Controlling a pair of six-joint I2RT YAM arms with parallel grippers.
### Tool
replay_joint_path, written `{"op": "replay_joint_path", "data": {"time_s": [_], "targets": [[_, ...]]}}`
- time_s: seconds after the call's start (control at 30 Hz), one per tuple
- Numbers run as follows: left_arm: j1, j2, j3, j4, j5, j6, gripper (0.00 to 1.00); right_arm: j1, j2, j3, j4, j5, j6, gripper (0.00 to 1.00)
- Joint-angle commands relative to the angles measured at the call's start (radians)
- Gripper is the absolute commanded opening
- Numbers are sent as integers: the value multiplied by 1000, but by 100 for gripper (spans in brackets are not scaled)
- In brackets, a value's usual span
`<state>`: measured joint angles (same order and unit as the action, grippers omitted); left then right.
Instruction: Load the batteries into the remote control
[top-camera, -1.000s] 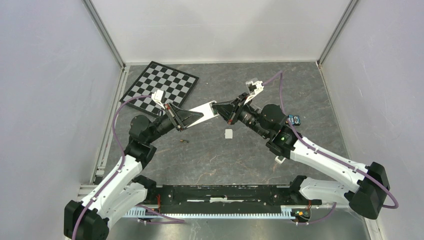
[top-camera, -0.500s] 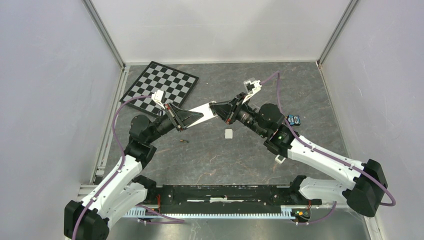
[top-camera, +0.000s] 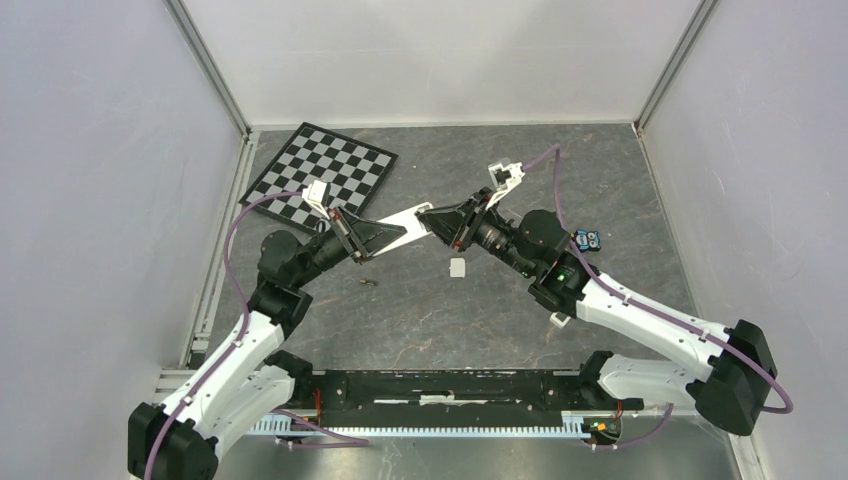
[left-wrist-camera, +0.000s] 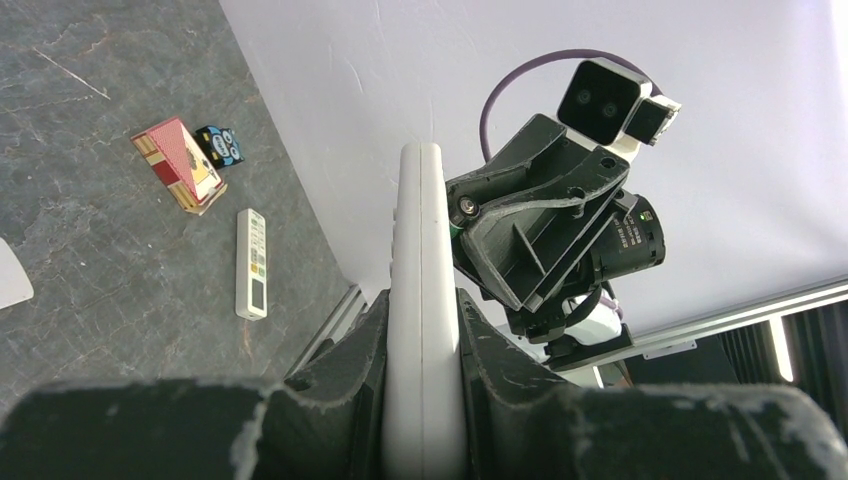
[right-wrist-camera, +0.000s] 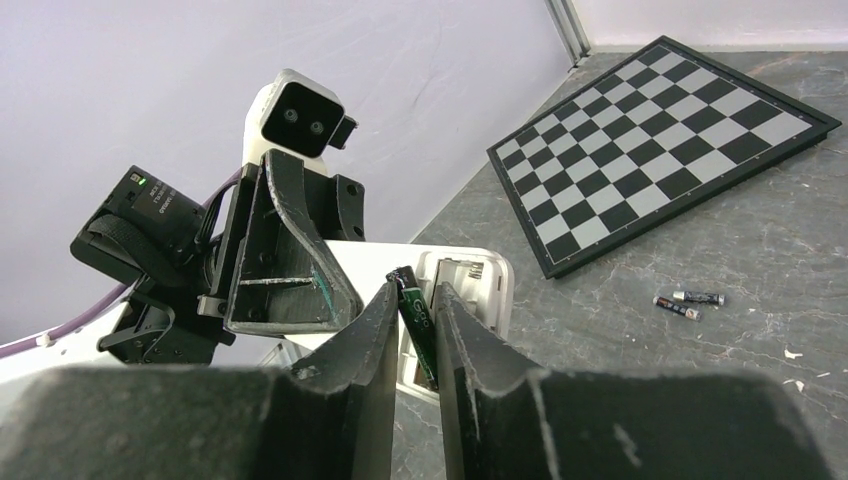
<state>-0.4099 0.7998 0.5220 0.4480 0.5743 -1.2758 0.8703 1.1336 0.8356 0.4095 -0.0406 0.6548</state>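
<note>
On the grey table (top-camera: 420, 300), right of the chessboard (top-camera: 320, 170), the left gripper (left-wrist-camera: 422, 310) stays clamped on the raised remote (left-wrist-camera: 420, 220). The right gripper (right-wrist-camera: 412, 300) has edged toward the chessboard, its fingers flanking a battery (right-wrist-camera: 414, 318) at the remote's open bay (right-wrist-camera: 465, 285); whether they pinch it, I cannot tell.

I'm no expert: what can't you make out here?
Right wrist view: the right gripper covers the lower end of the battery, so its seating in the remote control, and the grip, are unclear.
Left wrist view: the remote control sits edge-on in the left gripper; its face is unseen.
Top view: the loose batteries are a speck, too small to count.
</note>
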Motion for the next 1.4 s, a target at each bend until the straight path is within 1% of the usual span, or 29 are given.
{"op": "replay_joint_path", "data": {"time_s": [0.0, 0.1, 0.2, 0.37, 0.53, 0.67, 0.83, 0.9, 1.13, 1.37], "targets": [[-1, -33, 20, 102, 6, -29, 2, -1, -2, -17, -56, 31, -31, 26], [-1, -31, 27, 94, 6, -28, 2, -1, 2, -8, -71, 33, -73, 30], [0, -30, 35, 85, 10, -28, 2, 0, 10, 3, -88, 30, -117, 32], [-1, -32, 36, 83, 12, -29, 2, -1, 18, 16, -106, 45, -145, 28], [-1, -34, 36, 88, 15, -33, 2, -1, 41, 35, -100, 54, -154, 27], [-1, -34, 35, 93, 15, -34, 2, -1, 55, 44, -85, 49, -139, 21], [-1, -35, 20, 119, 10, -49, 2, -1, 59, 36, -59, 91, -61, 11], [0, -34, 14, 133, 4, -58, 2, 0, 57, 25, -36, 97, -29, 10], [0, -33, 5, 182, -17, -139, 2, 1, 43, -9, 5, 103, -53, 11], [-1, -50, -10, 215, -40, -224, 2, 3, 20, -61, 72, 123, -86, 16]]}}
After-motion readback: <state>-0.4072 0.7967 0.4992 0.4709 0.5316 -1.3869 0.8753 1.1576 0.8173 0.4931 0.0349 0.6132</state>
